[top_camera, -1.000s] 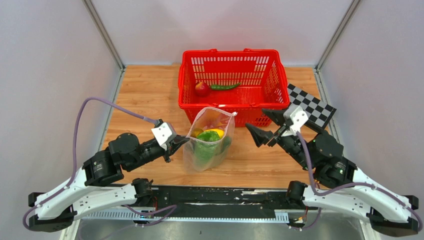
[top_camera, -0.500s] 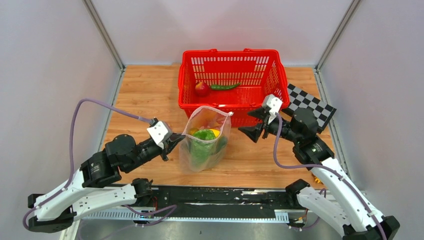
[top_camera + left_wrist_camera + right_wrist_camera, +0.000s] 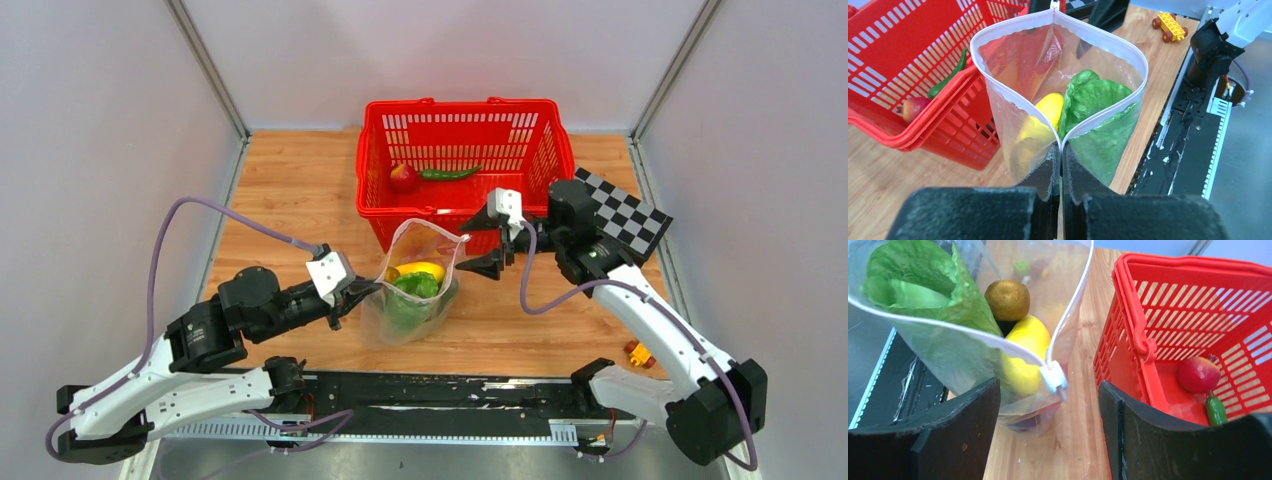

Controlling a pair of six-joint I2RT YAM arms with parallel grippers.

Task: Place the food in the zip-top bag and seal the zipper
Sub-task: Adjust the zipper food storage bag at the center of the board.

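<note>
The clear zip-top bag (image 3: 412,290) stands on the table in front of the red basket with its mouth open. Inside it I see pale-green lettuce (image 3: 1093,95), a yellow lemon (image 3: 1025,350) and a brown round fruit (image 3: 1008,299). My left gripper (image 3: 1062,149) is shut on the near end of the bag's mouth. My right gripper (image 3: 1048,390) is open, its fingers on either side of the zipper's white slider (image 3: 1053,376) without touching it. A red pomegranate (image 3: 404,177) and a green chili (image 3: 450,173) lie in the basket.
The red mesh basket (image 3: 460,103) stands just behind the bag, close to my right gripper. A checkerboard card (image 3: 622,210) lies at its right. A small toy of coloured blocks (image 3: 640,353) sits near the front right edge.
My right arm has swung left and forward, bringing its open gripper up to the bag's slider end. The left gripper has kept its hold, and the bag has shifted slightly.
</note>
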